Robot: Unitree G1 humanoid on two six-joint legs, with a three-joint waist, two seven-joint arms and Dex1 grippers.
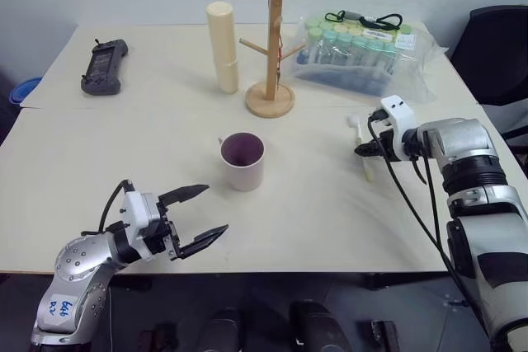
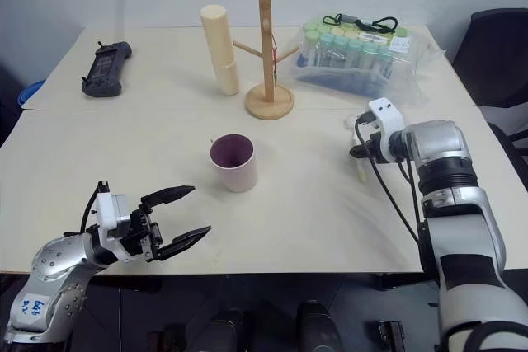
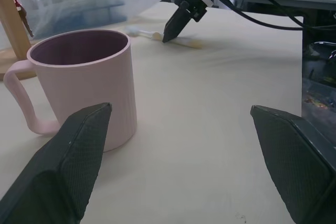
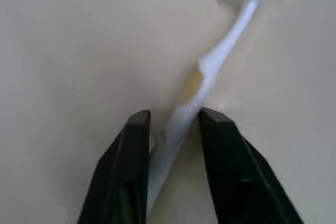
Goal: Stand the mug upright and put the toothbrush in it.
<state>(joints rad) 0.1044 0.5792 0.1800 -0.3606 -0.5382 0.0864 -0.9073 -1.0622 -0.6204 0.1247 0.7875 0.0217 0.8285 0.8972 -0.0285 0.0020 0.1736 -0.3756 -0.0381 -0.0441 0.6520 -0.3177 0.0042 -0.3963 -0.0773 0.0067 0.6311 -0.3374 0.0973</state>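
Observation:
The pale pink mug stands upright in the middle of the table, its dark purplish inside showing and its handle toward the far left. The white toothbrush with a pale yellow handle part lies flat on the table to the mug's right. My right gripper points down onto it, with the two black fingers closing around the handle in the right wrist view. My left gripper hovers open near the table's front edge, short of the mug, with nothing between its fingers.
A tall cream cylinder and a wooden branch stand rise behind the mug. A clear bag of capped tubes lies at the back right, a black controller at the back left. A dark chair stands beyond the table's right edge.

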